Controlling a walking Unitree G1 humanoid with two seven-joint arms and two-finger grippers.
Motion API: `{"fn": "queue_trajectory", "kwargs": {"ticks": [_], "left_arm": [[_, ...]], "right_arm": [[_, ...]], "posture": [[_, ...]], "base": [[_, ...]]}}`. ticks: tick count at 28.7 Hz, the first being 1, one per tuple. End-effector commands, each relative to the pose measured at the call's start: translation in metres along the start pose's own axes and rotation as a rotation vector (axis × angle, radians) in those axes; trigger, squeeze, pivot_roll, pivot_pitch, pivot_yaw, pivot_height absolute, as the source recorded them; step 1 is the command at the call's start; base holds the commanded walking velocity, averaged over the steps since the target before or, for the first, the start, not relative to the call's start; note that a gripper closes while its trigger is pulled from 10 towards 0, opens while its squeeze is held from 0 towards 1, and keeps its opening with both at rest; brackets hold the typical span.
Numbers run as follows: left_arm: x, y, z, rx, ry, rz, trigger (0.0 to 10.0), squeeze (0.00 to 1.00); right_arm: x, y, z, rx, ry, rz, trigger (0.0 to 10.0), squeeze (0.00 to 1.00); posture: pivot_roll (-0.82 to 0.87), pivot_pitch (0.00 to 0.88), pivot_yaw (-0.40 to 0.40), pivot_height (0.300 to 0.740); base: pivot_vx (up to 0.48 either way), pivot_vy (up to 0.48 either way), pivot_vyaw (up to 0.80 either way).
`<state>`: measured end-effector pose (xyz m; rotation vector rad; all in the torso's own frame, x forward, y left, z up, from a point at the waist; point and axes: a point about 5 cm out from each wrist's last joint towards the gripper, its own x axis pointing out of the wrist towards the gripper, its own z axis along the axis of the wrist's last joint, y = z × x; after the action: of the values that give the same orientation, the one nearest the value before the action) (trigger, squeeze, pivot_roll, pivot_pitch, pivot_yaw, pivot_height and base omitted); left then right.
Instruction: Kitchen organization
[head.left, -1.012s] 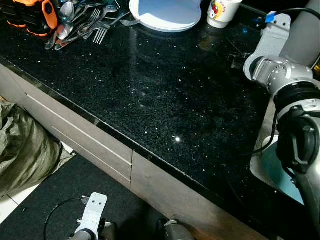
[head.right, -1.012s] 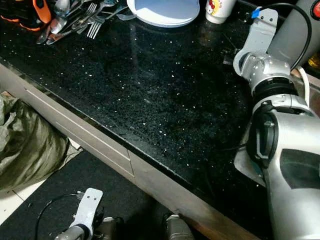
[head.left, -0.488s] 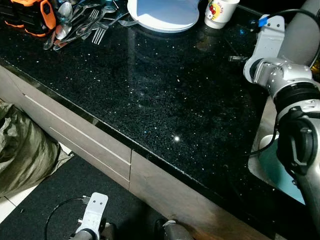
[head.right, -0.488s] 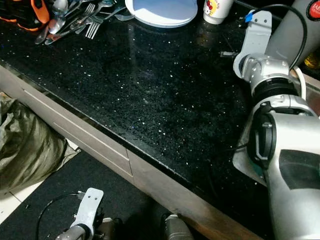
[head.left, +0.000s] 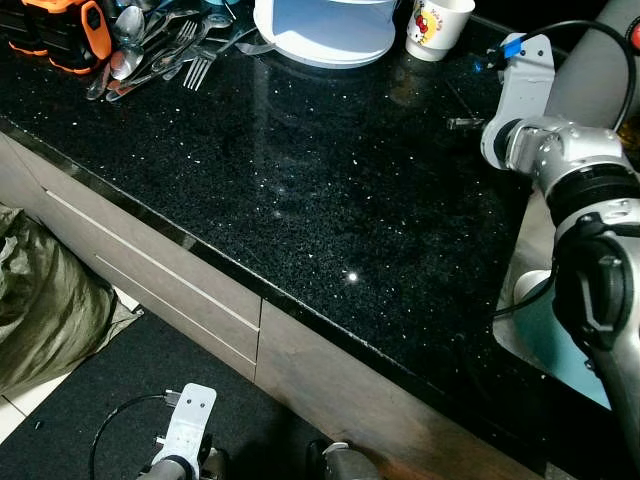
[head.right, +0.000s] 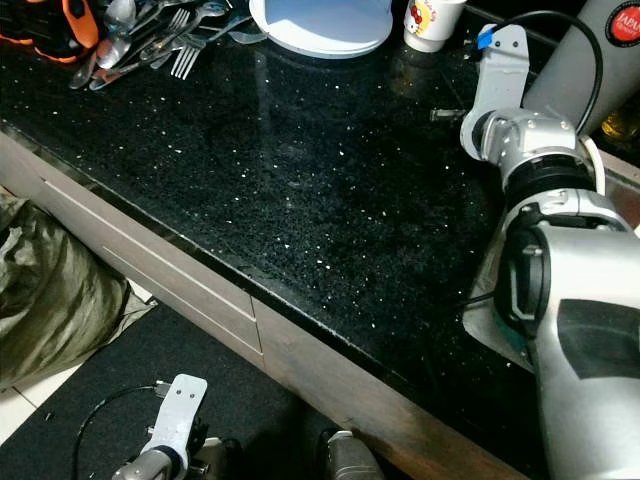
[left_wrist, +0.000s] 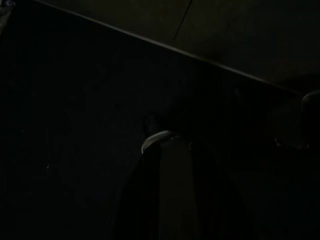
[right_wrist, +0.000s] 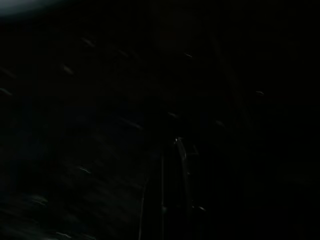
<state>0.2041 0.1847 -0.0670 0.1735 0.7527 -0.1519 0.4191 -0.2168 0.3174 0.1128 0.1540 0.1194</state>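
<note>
You're in the approach step: your right arm (head.left: 545, 150) reaches out over the black speckled counter (head.left: 300, 190) toward its far edge, where the white cup with a cartoon print (head.left: 438, 22) stands just beside the white-and-blue dish (head.left: 322, 28); the cutlery pile (head.left: 165, 45) lies well apart at the far left corner, next to an orange-and-black tool (head.left: 70, 25). You can't tell how the right jaws stand, since that wrist view is dark and blurred; the left arm (head.left: 185, 435) hangs idle below the counter front, its jaws equally unreadable. Judging by the reach, the cup seems the likely target; next, line up on it and confirm the fingers are spread before closing in.
</note>
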Motion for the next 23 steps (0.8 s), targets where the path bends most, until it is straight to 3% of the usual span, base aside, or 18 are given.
{"fn": "queue_trajectory", "kwargs": {"ticks": [1,2,4,5,12,14,18,19,23], "left_arm": [[-0.003,-0.006,-0.014,-0.015,0.053,-0.014,10.0,0.00],[-0.003,-0.007,-0.014,-0.015,0.053,-0.015,10.0,0.00],[-0.003,-0.007,-0.014,-0.015,0.053,-0.015,10.0,0.00],[-0.003,-0.007,-0.014,-0.014,0.053,-0.015,10.0,0.00],[-0.004,-0.006,-0.015,-0.016,0.055,-0.009,10.0,0.00],[-0.004,-0.006,-0.015,-0.016,0.057,-0.009,10.0,0.00],[-0.004,-0.005,-0.016,-0.016,0.058,-0.011,10.0,0.00],[-0.004,-0.005,-0.016,-0.016,0.058,-0.012,10.0,0.00],[-0.005,-0.005,-0.017,-0.014,0.060,-0.014,10.0,0.00]], "right_arm": [[-0.002,0.001,0.013,0.077,-0.099,0.027,10.0,0.00],[-0.004,0.000,0.020,0.109,-0.152,0.029,10.0,0.58],[-0.004,0.000,0.020,0.109,-0.152,0.029,10.0,0.58],[-0.005,-0.001,0.026,0.125,-0.193,0.030,10.0,1.00],[-0.011,-0.012,0.034,0.027,-0.243,-0.016,10.0,1.00],[-0.012,-0.024,0.026,-0.144,-0.180,-0.114,10.0,1.00],[-0.013,-0.038,0.011,-0.210,-0.096,-0.183,10.0,0.97],[-0.014,-0.043,0.007,-0.204,-0.079,-0.206,10.0,0.00],[-0.021,-0.063,-0.005,-0.135,-0.028,-0.263,10.0,0.00]], "posture": [[0.08,0.258,-0.114,0.740],[0.08,0.260,-0.114,0.740],[0.08,0.260,-0.114,0.740],[0.09,0.260,-0.114,0.740],[0.09,0.268,-0.115,0.740],[0.09,0.270,-0.113,0.740],[0.09,0.274,-0.113,0.740],[0.09,0.277,-0.113,0.740],[0.09,0.280,-0.112,0.740]], "base": [[0.000,0.000,0.00],[0.000,0.000,0.00],[0.000,0.000,0.00],[0.000,0.000,0.00],[0.000,0.000,0.00],[0.000,0.000,0.00],[0.000,0.000,0.00],[0.000,0.000,0.00],[0.000,0.000,0.00]]}}
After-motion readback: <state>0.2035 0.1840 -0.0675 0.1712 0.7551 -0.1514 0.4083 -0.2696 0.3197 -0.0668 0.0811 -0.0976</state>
